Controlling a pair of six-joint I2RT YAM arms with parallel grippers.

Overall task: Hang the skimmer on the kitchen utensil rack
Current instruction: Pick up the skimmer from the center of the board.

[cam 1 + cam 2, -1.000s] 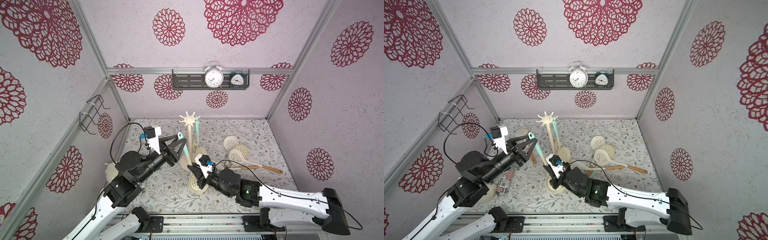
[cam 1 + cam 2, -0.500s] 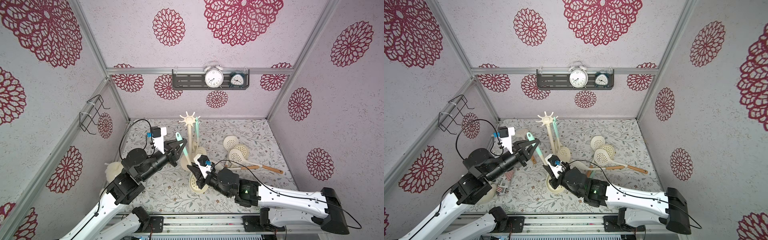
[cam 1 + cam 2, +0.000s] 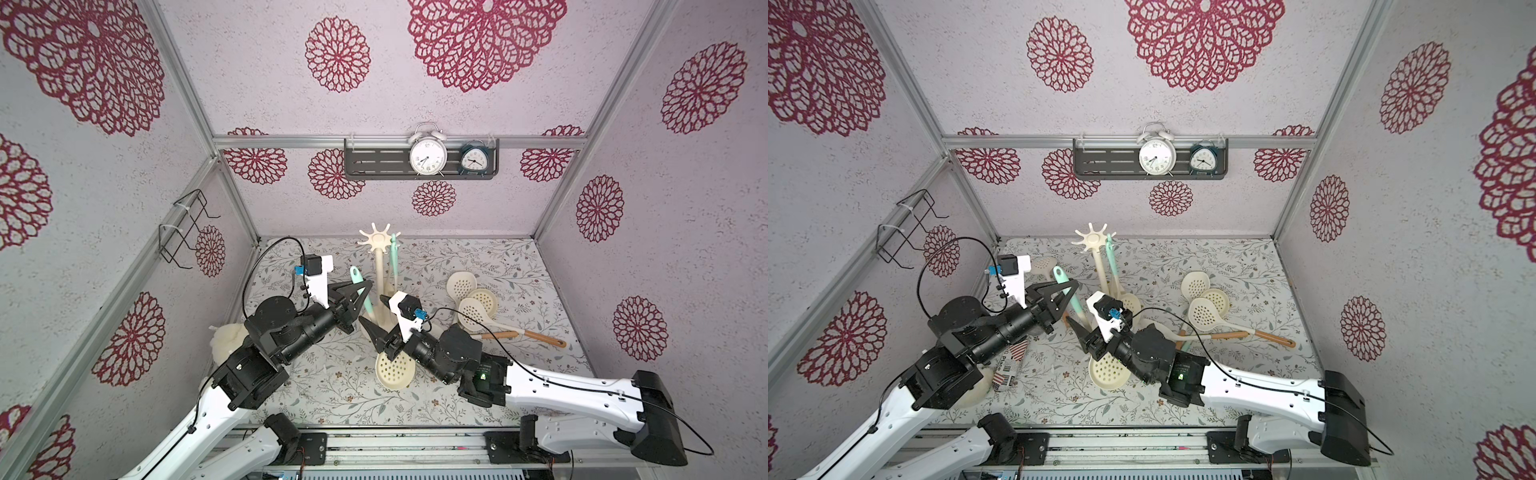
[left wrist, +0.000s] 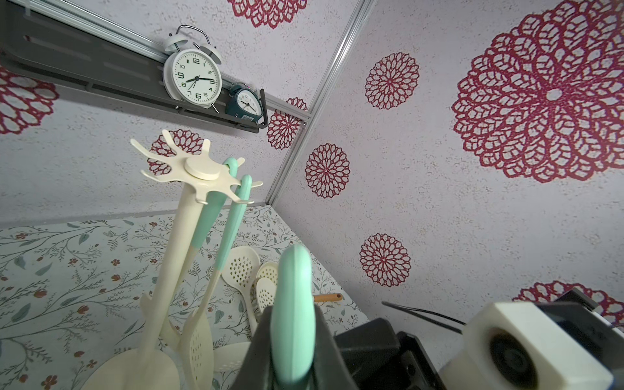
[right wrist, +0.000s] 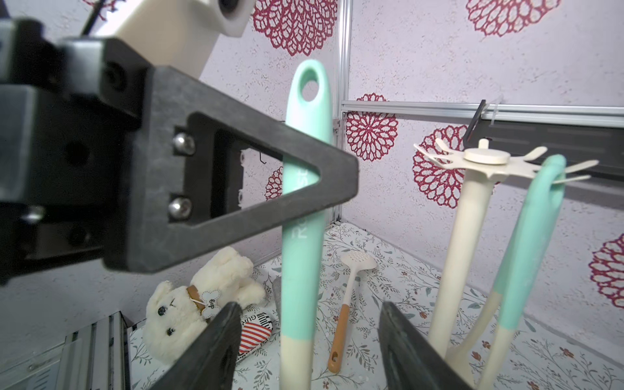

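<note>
The skimmer stands nearly upright, its mint handle point(image 3: 360, 291) above a cream perforated head point(image 3: 395, 370) low over the table. My left gripper point(image 3: 362, 291) is shut on the upper handle point(image 4: 293, 304), below the hanging hole point(image 5: 310, 88). My right gripper point(image 5: 309, 314) is open, its fingers either side of the lower handle point(image 5: 300, 270) without touching. The cream kitchen utensil rack point(image 3: 378, 245) stands just behind, and two mint-handled utensils point(image 4: 233, 216) hang from its crown point(image 4: 202, 169). Both top views show the rack point(image 3: 1094, 241) behind the two grippers.
Several cream skimmers point(image 3: 473, 309) with wooden handles lie on the table to the right. A white teddy bear point(image 5: 189, 304) and a striped pouch point(image 3: 1009, 365) lie by the left wall. Another skimmer point(image 3: 1042, 264) lies behind my left arm. A clock shelf point(image 3: 419, 160) hangs on the back wall.
My left gripper has closed on the skimmer's upper handle. My right gripper, shut on the lower handle before, has opened and let go of it.
</note>
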